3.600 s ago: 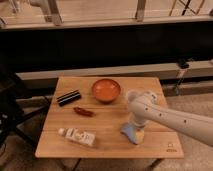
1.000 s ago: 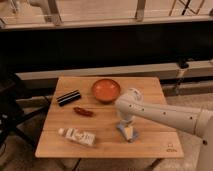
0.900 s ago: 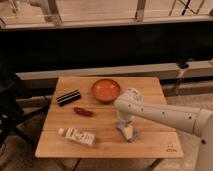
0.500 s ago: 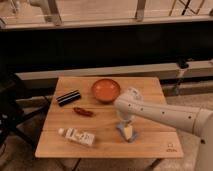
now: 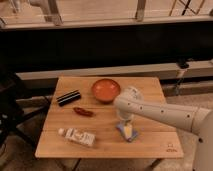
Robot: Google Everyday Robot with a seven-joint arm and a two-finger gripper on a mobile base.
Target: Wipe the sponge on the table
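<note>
The pincer is clamped narrowly on the sponge, pressing it onto the tabletop, near the orange bowl.

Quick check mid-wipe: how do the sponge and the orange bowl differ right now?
The bowl is round, orange and the larger of the two; the sponge is a small, flat, light-blue pad. The bowl stands free near the far edge of the table; the sponge lies nearer the front, right of centre, with the gripper down on it and shut on it. Both rest on the table.
</note>
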